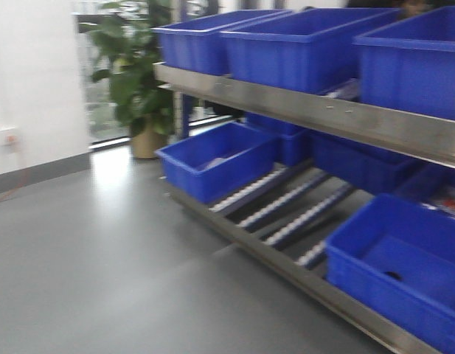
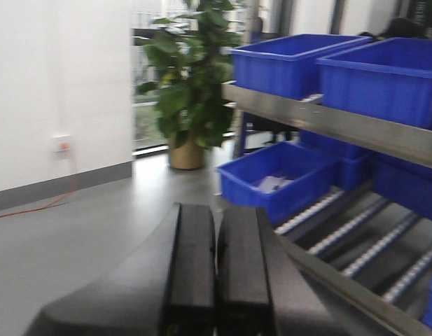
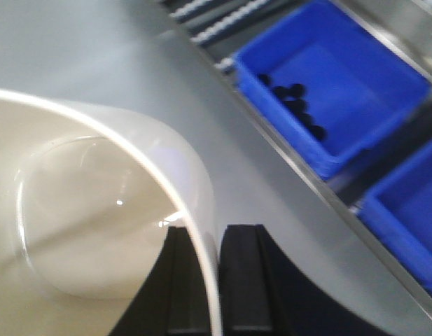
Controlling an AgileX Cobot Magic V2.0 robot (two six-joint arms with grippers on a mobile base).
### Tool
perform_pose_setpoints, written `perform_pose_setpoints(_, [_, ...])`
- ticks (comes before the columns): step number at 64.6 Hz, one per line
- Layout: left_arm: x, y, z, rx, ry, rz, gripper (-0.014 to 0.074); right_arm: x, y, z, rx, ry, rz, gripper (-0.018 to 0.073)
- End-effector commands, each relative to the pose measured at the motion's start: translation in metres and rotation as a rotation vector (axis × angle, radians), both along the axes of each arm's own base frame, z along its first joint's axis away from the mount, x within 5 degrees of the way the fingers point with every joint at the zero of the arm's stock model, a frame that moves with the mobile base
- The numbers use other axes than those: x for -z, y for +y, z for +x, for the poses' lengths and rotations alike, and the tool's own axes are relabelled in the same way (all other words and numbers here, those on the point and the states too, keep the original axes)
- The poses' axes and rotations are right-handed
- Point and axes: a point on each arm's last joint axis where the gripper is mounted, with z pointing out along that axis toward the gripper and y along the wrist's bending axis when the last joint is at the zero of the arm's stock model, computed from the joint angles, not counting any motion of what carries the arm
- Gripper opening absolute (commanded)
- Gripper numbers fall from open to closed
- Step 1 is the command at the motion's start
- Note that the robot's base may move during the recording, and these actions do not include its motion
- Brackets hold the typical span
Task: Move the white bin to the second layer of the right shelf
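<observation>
The white bin [image 3: 82, 210] fills the left of the right wrist view, glossy cream inside and empty. My right gripper [image 3: 208, 232] is shut on its wall, one finger inside and one outside, and holds it over the grey floor in front of the shelf. My left gripper [image 2: 217, 210] is shut with nothing in it, pointing at the shelf's left end. The steel shelf shows two levels: an upper one with a screwed front lip [image 1: 323, 110], packed with blue crates, and a lower one with bare roller rails [image 1: 286, 206]. I cannot tell which is the second layer.
Blue crates [image 1: 220, 158] sit at both ends of the lower level. One blue crate [image 3: 328, 77] holds small black items. A potted plant [image 1: 135, 74] stands left of the shelf. A wall socket [image 1: 9, 136] with an orange cable is on the white wall.
</observation>
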Motion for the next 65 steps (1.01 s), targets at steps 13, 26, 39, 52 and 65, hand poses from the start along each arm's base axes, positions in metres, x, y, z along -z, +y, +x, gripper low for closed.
perform_pose_setpoints(13, [0.0009, 0.0007, -0.0004, -0.007, -0.070, -0.011, 0.0085, -0.0146, -0.0001, 0.0033, 0.004, -0.104, 0.007, 0.0078])
perform_pose_setpoints(26, [0.0009, 0.0007, -0.0004, -0.007, -0.070, -0.011, 0.0085, -0.0146, -0.0001, 0.0033, 0.004, -0.104, 0.007, 0.0078])
perform_pose_setpoints(39, [0.0009, 0.0007, -0.0004, -0.007, -0.070, -0.011, 0.0085, -0.0146, -0.0001, 0.0033, 0.004, -0.104, 0.007, 0.0078])
perform_pose_setpoints(52, [0.0009, 0.0007, -0.0004, -0.007, -0.070, -0.011, 0.0085, -0.0146, -0.0001, 0.0033, 0.004, -0.104, 0.007, 0.0078])
perform_pose_setpoints(65, [0.0009, 0.0007, -0.0004, -0.007, -0.070, -0.011, 0.0085, -0.0146, -0.0001, 0.0033, 0.004, -0.104, 0.007, 0.0078])
